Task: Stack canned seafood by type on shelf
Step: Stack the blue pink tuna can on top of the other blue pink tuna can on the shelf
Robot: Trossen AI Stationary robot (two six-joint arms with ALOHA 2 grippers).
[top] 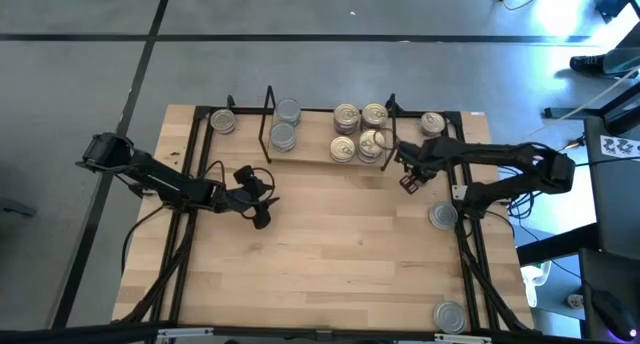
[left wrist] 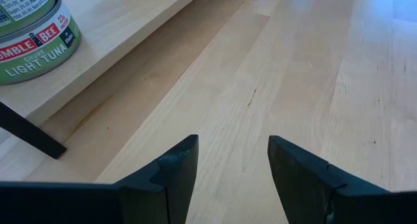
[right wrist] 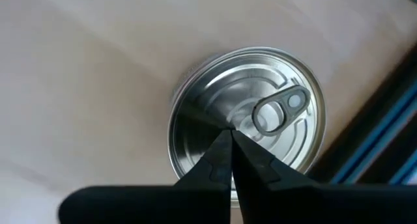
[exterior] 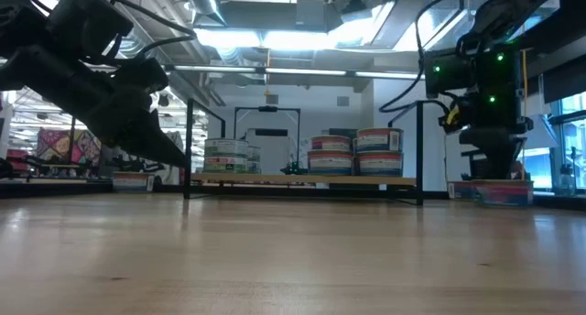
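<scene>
Starting at the left, we see the left gripper [top: 262, 196] hanging over bare tabletop with its fingers [left wrist: 172, 168] spread and nothing between them; ahead of it and off to one side stands the shelf [left wrist: 124, 28], with a green-labelled tuna tin [left wrist: 36, 38] on the board's near corner. On the shelf itself we count a pair of silver-topped tins [top: 284, 124] stacked toward that gripper's end, and a cluster of gold-lidded tins [top: 358, 130] toward the other end, so the sorting looks well along to us. One more tin [top: 223, 121] sits on the table beyond the shelf's left upright. Moving right, the right gripper [top: 409, 176] is just off the shelf's right end with its fingers pressed together and pinching nothing; directly under its tips, in its wrist view, lies a pull-ring tin [right wrist: 247, 116] that it is not touching. Another tin [top: 432, 123] rests behind it by the shelf's far corner, one [top: 443, 216] lies nearer the table's front on its own side, and a last one [top: 450, 316] lies well apart at the front edge. We judge the step in hand to be between placements: the next move calls for this claw to open, then settle around a loose tin and carry it to the matching stack.
</scene>
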